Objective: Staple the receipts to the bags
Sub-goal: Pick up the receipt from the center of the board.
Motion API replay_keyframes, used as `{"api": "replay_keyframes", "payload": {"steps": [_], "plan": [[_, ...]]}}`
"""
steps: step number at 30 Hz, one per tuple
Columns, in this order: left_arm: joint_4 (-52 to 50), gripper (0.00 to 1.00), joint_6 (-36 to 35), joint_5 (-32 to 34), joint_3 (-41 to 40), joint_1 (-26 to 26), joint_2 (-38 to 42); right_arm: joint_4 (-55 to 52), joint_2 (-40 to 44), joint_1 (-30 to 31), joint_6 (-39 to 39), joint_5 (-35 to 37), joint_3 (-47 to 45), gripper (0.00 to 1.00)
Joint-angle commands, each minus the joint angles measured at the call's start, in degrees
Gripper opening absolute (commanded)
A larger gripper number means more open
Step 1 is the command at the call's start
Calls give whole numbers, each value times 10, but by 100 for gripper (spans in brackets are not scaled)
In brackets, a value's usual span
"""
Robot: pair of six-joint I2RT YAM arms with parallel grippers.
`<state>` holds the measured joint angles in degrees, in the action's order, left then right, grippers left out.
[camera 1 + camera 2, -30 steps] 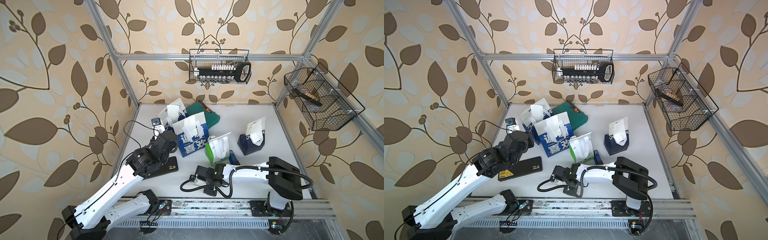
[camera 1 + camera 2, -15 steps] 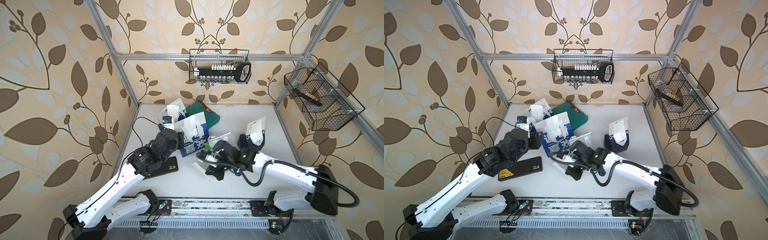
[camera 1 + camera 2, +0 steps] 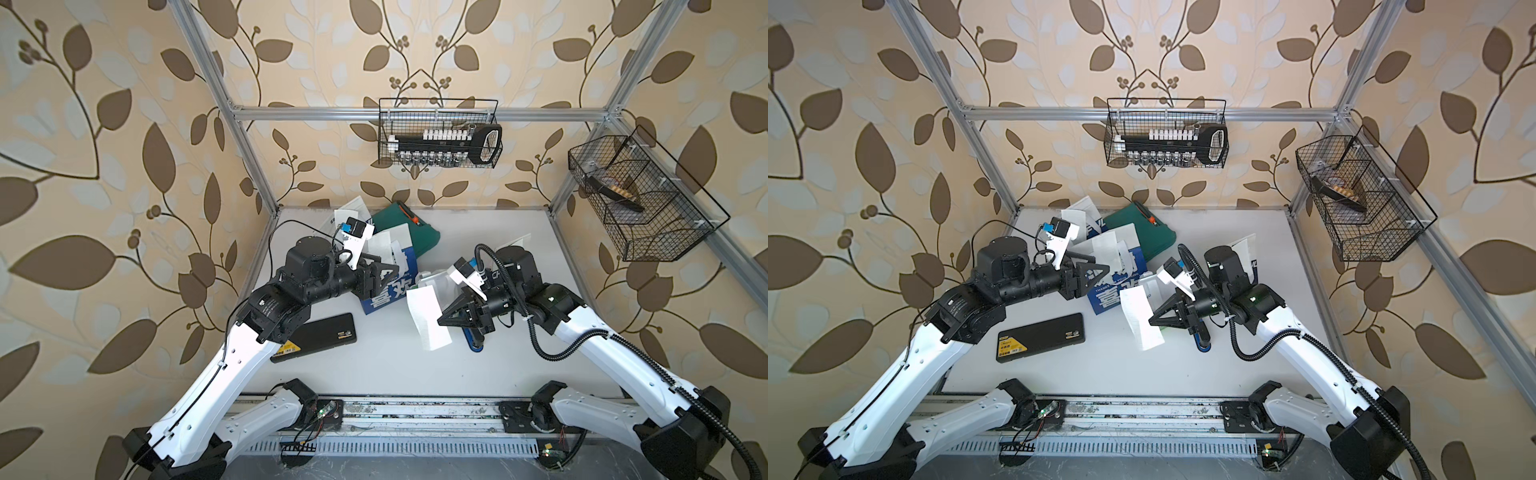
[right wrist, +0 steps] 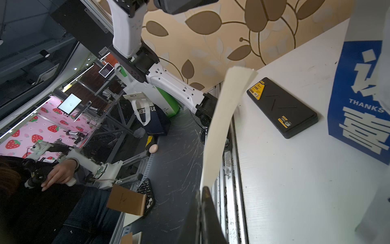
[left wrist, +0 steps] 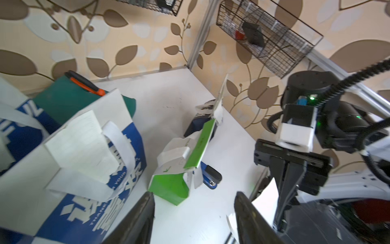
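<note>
My right gripper (image 3: 441, 322) is shut on a white receipt (image 3: 426, 318), which it holds off the table in both top views (image 3: 1140, 318); the strip runs away from the shut fingertips (image 4: 202, 190) as a long band (image 4: 221, 126). My left gripper (image 3: 384, 270) stands open and empty in the air near the navy bag with white lettering (image 3: 386, 293). Between its dark fingers (image 5: 145, 217) shows bare table. A slip (image 5: 84, 143) lies over that bag's top. The green-and-white bag (image 5: 175, 181) sits tilted beside a blue stapler (image 5: 211, 177). Another navy bag (image 3: 1246, 245) shows partly behind my right arm.
A flat black box with a yellow label (image 3: 320, 336) lies front left. A dark green case (image 3: 415, 232) sits at the back behind the bags. Wire baskets hang on the back wall (image 3: 440, 137) and the right wall (image 3: 640, 199). The stapler (image 3: 476, 340) lies under my right wrist.
My right gripper has risen from low at the table front and now holds the receipt in the air. The left gripper moved toward the navy bag and its jaws spread wider.
</note>
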<state>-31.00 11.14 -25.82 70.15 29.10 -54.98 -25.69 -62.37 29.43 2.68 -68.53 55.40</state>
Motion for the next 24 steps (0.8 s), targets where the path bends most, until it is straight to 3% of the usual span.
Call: {"api": "replay_keyframes", "payload": {"steps": [1,4,9,24], "plan": [[20,72,-20,-196,26,-36,-16,-32,21,-24,-34,-75,21,0],[46,84,6,-296,23,-48,-41,-31,28,-47,-37,-100,25,0],[124,86,70,-418,1,-49,-84,-25,25,-50,-34,-110,26,0],[180,86,80,-406,-27,10,-121,69,-31,-49,12,-92,42,0]]}}
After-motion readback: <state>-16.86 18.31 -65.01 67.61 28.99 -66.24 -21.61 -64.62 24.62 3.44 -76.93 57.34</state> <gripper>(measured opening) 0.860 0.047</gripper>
